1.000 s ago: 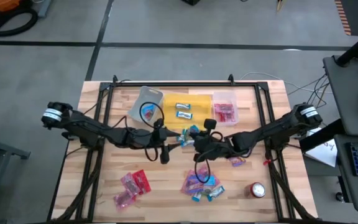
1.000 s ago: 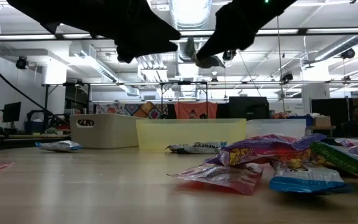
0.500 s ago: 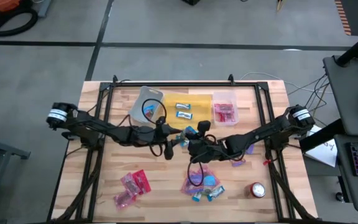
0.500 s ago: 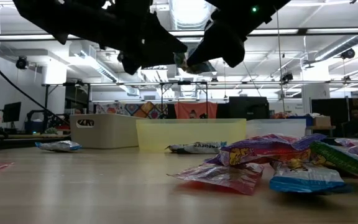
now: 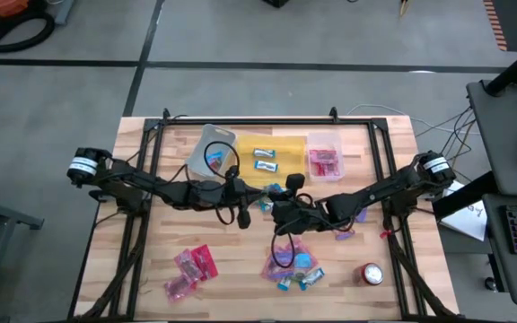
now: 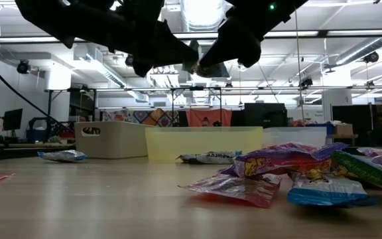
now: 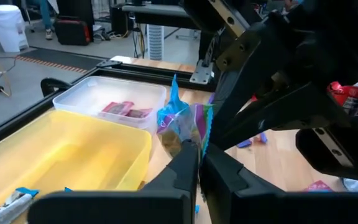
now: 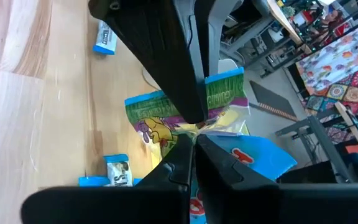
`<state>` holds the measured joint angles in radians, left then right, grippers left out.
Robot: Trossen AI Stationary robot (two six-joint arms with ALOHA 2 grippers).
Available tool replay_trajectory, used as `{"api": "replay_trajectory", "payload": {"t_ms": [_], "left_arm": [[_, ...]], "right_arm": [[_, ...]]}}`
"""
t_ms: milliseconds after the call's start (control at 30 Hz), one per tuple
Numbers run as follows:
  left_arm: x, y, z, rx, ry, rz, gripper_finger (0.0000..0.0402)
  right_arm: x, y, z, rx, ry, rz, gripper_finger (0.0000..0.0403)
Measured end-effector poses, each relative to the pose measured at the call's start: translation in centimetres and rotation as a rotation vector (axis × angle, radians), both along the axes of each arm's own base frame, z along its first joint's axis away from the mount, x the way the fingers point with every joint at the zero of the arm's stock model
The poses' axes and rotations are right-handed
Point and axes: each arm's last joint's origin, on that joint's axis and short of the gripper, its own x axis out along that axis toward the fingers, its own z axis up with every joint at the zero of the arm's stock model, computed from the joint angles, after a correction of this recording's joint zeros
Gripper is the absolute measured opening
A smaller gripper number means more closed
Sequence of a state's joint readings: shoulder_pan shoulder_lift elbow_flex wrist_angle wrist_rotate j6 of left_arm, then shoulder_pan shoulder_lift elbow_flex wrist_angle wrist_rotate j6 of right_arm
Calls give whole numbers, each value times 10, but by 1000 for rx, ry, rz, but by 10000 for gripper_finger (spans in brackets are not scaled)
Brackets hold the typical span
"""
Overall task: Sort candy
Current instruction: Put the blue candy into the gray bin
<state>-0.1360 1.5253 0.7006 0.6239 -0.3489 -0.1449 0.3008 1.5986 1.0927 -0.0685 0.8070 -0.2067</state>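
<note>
Both grippers pinch one mixed candy pack point(image 7: 180, 124) in the air mid-table.
Left gripper point(image 5: 251, 205) and right gripper point(image 5: 276, 211) fingers closed on it from opposite sides. Three bins at back: grey point(image 5: 206, 144), yellow point(image 5: 285, 148) with two blue candies point(image 5: 265, 159), clear point(image 5: 324, 139) with red ones. One can point(image 5: 371, 274).
</note>
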Motion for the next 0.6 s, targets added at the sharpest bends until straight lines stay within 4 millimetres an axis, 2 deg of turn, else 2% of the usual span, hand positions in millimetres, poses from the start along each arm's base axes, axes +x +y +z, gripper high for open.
{"api": "replay_trajectory", "payload": {"t_ms": [133, 400, 600], "left_arm": [[0, 0, 1, 20, 5, -3, 1], [-1, 0, 3, 31, 16, -5, 0], [-7, 3, -1, 38, 112, 39, 0]], "right_arm": [[0, 0, 0, 25, -16, -11, 32], [0, 0, 1, 65, -47, -33, 97], [-1, 0, 2, 81, -59, -42, 131]]}}
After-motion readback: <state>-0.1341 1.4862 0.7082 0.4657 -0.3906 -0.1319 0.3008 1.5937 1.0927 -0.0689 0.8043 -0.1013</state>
